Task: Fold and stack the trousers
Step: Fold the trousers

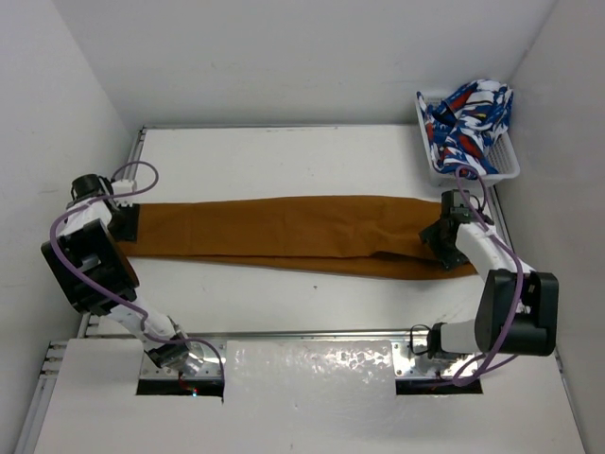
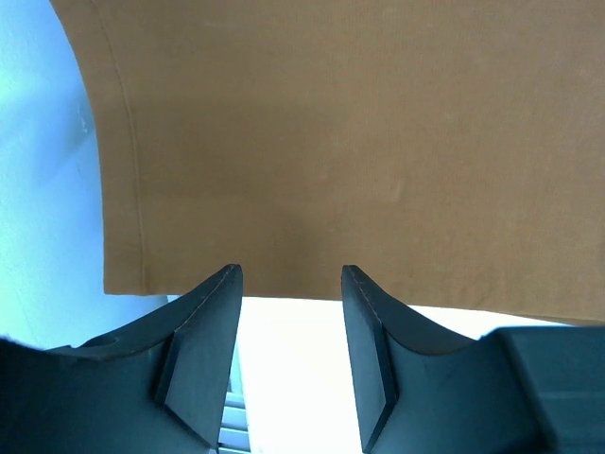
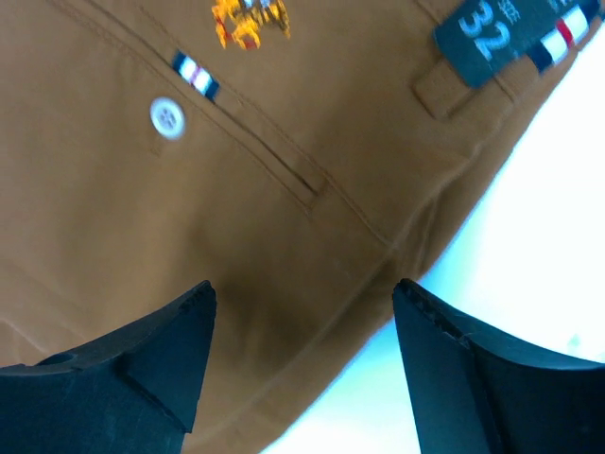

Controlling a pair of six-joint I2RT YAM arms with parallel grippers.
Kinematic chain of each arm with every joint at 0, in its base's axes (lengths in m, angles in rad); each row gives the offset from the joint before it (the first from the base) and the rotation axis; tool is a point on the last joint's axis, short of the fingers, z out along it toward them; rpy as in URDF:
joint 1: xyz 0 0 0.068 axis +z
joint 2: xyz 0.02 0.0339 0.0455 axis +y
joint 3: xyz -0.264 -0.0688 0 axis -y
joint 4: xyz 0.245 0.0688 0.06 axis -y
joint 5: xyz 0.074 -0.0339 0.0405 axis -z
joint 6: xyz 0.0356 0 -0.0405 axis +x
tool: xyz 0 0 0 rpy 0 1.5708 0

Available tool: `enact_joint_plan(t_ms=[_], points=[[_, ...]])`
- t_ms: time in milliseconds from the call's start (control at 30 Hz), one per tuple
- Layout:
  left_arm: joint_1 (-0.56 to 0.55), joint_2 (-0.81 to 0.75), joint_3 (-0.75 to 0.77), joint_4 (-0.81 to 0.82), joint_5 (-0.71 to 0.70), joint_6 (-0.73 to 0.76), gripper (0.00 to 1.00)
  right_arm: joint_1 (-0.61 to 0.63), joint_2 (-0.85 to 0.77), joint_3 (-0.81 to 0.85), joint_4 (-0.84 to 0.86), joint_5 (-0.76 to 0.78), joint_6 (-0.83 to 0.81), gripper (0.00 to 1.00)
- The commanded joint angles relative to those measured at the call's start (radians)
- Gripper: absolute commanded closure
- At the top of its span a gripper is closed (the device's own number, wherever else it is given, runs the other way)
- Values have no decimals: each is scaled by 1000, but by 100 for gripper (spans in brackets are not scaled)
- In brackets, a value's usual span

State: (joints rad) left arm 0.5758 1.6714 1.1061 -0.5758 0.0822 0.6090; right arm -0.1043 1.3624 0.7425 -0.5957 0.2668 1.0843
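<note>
The ochre-brown trousers (image 1: 284, 232) lie flat and stretched lengthwise across the table, legs together, cuffs at the left and waistband at the right. My left gripper (image 1: 126, 219) is open at the cuff end; in the left wrist view its jaws stand apart just short of the hem edge (image 2: 312, 189). My right gripper (image 1: 442, 242) is open over the waist end; the right wrist view shows the back pocket, a white button (image 3: 166, 116) and a size label (image 3: 496, 28) on the trousers (image 3: 236, 236), with nothing between the jaws.
A white basket (image 1: 510, 168) at the back right holds blue-white-red patterned clothes (image 1: 468, 118). White walls enclose the table on three sides. The arm bases stand at the near edge, with purple cables looping from each arm.
</note>
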Motion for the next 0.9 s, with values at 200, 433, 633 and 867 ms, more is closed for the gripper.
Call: enact_joint_plan(t_ms=[200,433,633,867], points=[[4,42,-48,91,-31,23,56,-14,72,-6,188,120,-6,52],[4,119,-42,128,-48,15,56,-20,95,-6,203,196,-76,81],[6,137,-23,136,-56,26,57,-34,9,55,103,192,-201,100],[19,232,43,155,-78,48,61,-46,-138,181,-128,181,-408,100]])
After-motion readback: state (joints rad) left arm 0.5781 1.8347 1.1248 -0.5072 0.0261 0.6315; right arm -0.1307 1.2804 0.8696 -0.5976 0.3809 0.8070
